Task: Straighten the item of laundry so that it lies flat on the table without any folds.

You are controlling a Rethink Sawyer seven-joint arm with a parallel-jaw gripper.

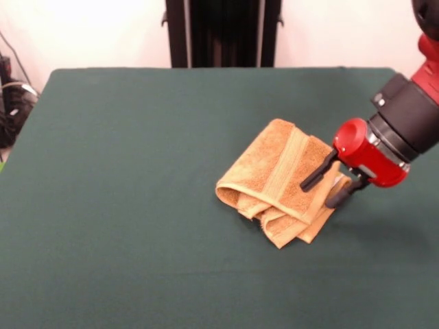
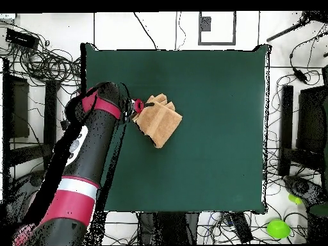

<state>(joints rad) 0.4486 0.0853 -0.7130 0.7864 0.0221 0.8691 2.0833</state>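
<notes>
The claw (image 1: 335,184) comes in low from the right of the front view, its two black fingers (image 1: 317,173) angled down and leftward from a red wrist. One finger lies across the top of the towel (image 1: 278,181) and the other sits beneath its right-hand edge, so the claw is open around that edge, not pinching it between them. Behind the wrist the arm (image 1: 411,116) runs up and away to the right, black collar first, then red.

The towel is orange-tan and bunched into a thick, folded bundle. A paler woven band runs diagonally across its upper face, and several layered edges stick out at the near corner. Its left end is a rounded fold resting on the tabletop (image 1: 137,205), while the right end rides up slightly where the open claw reaches it.

From overhead, the claw (image 2: 138,106) meets the towel (image 2: 159,120) at the towel's left side, and the red and black arm (image 2: 83,173) stretches from the bottom left corner up towards it. The towel sits on the left half of the green tabletop (image 2: 218,128), a little above the middle, well clear of every edge. Cables lie on the floor around the tabletop.
</notes>
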